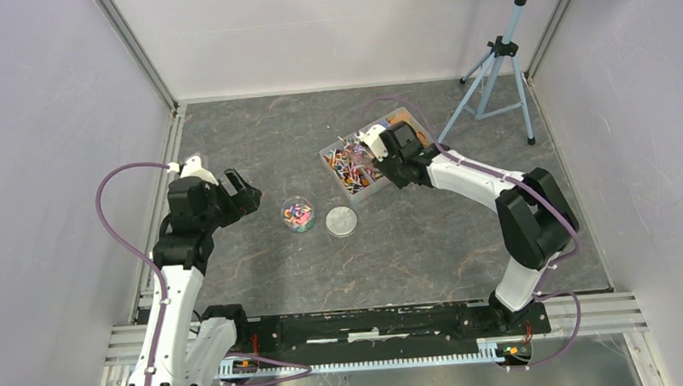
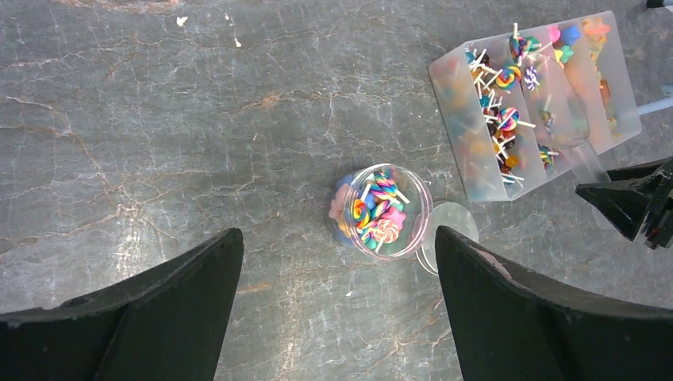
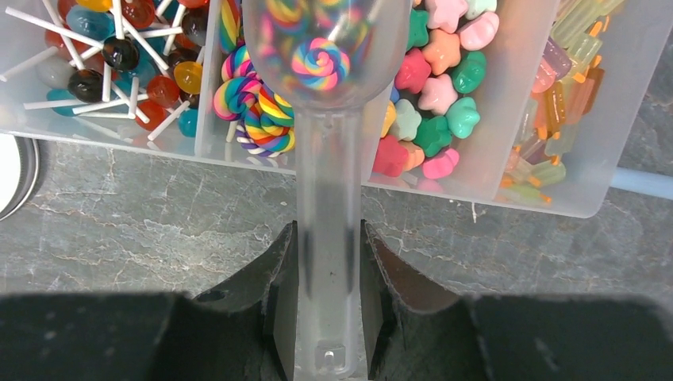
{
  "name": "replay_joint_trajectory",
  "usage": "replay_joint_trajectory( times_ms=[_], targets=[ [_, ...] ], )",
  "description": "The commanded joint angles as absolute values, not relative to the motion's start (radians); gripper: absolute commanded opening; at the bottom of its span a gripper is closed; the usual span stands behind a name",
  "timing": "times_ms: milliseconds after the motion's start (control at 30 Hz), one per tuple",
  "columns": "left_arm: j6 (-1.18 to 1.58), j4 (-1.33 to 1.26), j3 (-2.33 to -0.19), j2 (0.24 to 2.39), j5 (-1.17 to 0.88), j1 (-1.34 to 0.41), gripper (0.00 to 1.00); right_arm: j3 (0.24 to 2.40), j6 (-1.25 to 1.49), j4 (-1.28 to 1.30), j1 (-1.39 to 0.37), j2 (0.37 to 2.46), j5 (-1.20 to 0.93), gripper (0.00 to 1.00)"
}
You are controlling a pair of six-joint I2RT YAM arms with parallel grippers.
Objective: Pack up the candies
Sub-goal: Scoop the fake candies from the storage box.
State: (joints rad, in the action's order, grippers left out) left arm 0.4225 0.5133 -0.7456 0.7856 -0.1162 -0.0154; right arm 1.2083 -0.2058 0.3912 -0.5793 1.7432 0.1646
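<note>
The right end effector (image 3: 327, 246) is clenched on a clear scoop (image 3: 325, 159) above the tray (image 3: 500, 119).
The candies (image 3: 432, 103) fill the tray's compartments and a jar (image 2: 381, 210) on the worktop (image 2: 159, 119); the left end effector (image 2: 337, 238) hangs released near it.

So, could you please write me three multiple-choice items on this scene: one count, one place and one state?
1. How many compartments has the tray? A two; B four; C eight.
2. Where is the lid? A lying beside the jar; B on the jar; C in the tray.
3. The right gripper is: A shut on the scoop; B open; C shut on the lid.

Answers: B, four sections of candies show in the right wrist view; A, the lid lies flat next to the open jar; A, it clamps the scoop's handle.
</note>
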Motion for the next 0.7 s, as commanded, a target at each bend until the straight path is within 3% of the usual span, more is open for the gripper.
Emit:
replay_joint_trajectory(
  times_ms=[0, 667],
  targets=[
    [0.403, 0.465, -0.746, 0.788, -0.142, -0.018, 0.96, 1.147, -0.179, 0.306, -0.548, 1.672, 0.084, 0.00],
    [0.400, 0.461, -0.744, 0.774, -0.132, -0.018, 0.95, 1.124, -0.259, 0.333, -0.548, 1.434, -0.022, 0.00]
  ],
)
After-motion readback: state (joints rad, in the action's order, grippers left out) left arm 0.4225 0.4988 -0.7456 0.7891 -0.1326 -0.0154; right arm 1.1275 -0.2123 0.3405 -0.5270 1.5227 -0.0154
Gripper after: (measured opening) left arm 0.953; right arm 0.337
